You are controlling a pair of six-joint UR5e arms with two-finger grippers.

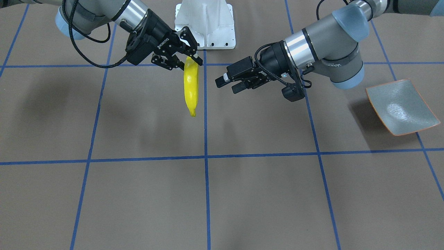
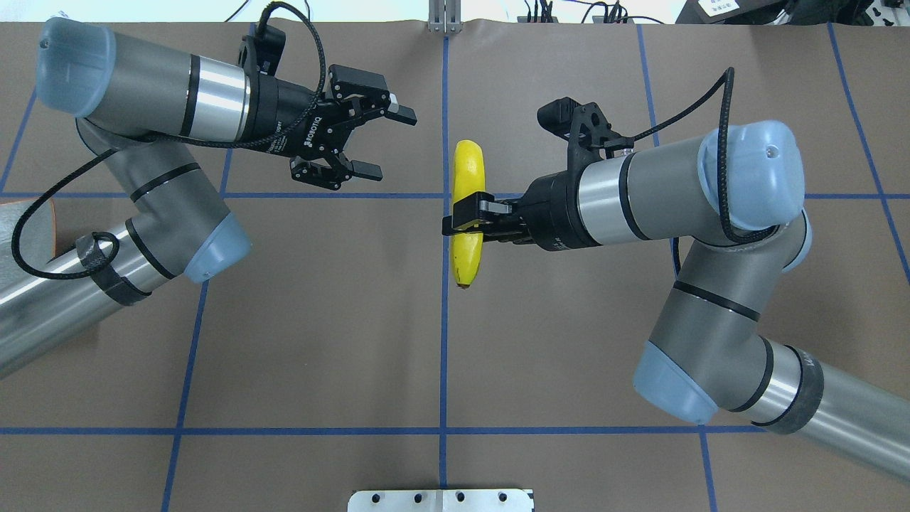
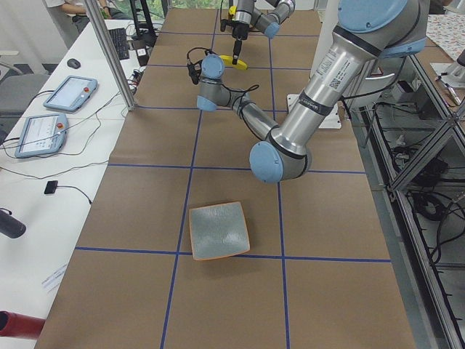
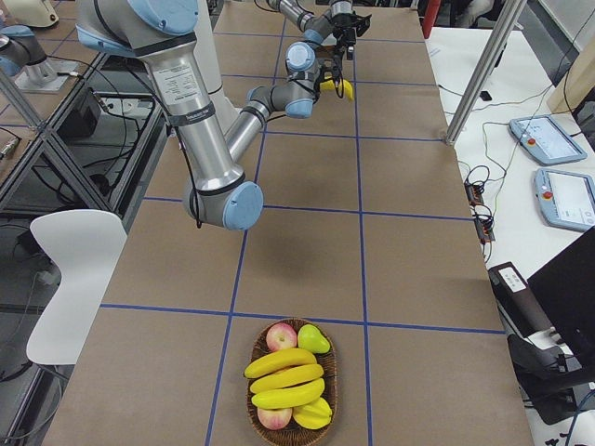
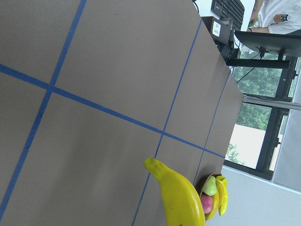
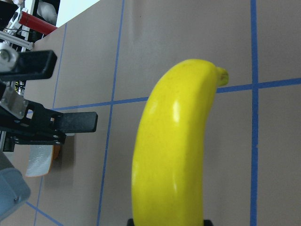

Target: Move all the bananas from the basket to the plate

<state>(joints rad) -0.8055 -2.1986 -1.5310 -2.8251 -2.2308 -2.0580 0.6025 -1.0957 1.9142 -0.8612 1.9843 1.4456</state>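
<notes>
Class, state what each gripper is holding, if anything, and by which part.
The right gripper holds a banana clamped across roughly its middle, with both ends sticking out. The left gripper is open and holds nothing.

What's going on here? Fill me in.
The right gripper is shut on one banana, holding it above the middle of the table. The left gripper is open, facing it close by. The plate on the robot's left is empty; more bananas lie in the basket at its right end.
</notes>
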